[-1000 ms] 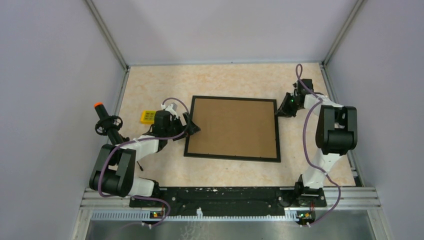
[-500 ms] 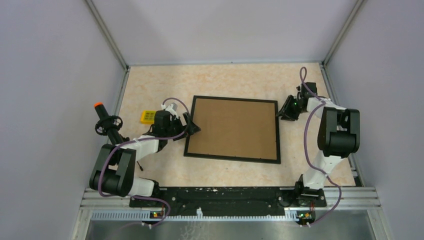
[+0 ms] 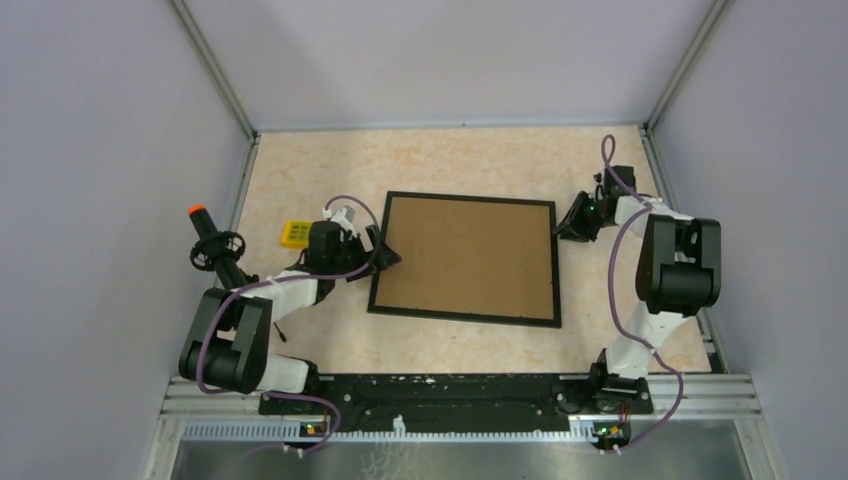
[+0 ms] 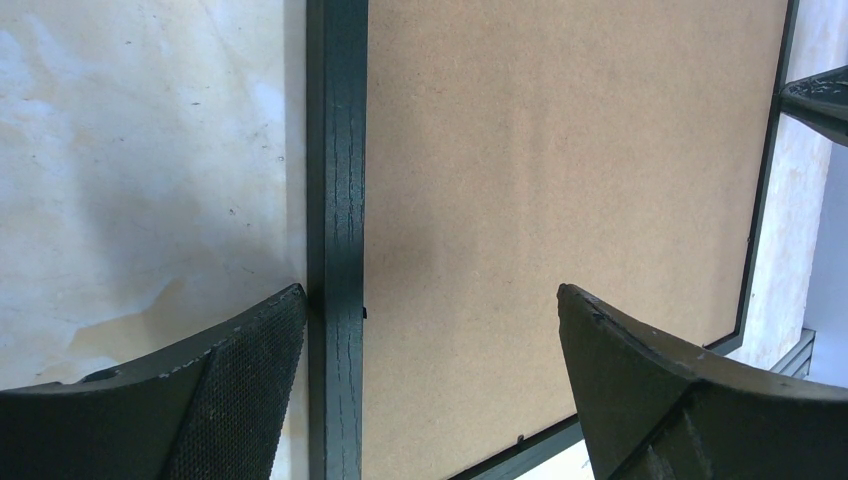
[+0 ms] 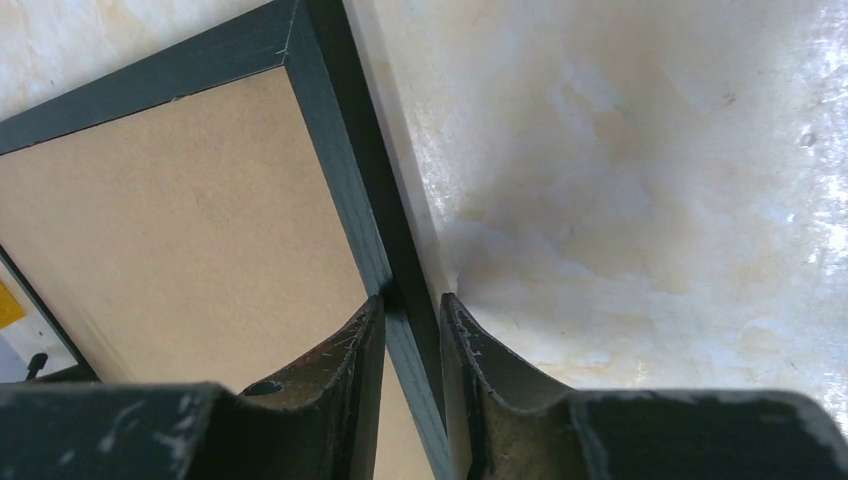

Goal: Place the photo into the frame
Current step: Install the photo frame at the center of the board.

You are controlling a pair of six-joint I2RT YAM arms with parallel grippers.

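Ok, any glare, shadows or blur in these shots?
Top view: evenly lit, sharp, no glare. Left wrist view: left fingers throw a soft shadow on the marbled beige tabletop beside the thin black picture frame. Right wrist view: right fingers slightly soft, sheen on the tabletop's far right.

Table (image 3: 300, 170) and whole frame (image 3: 470, 198) are covered from high above by the top view, set behind the arm bases (image 3: 285, 376) at 6 o'clock; the frame's 9 o'clock rail is seen close-up from the left wrist, its 3 o'clock rail from the right, both shared with top.
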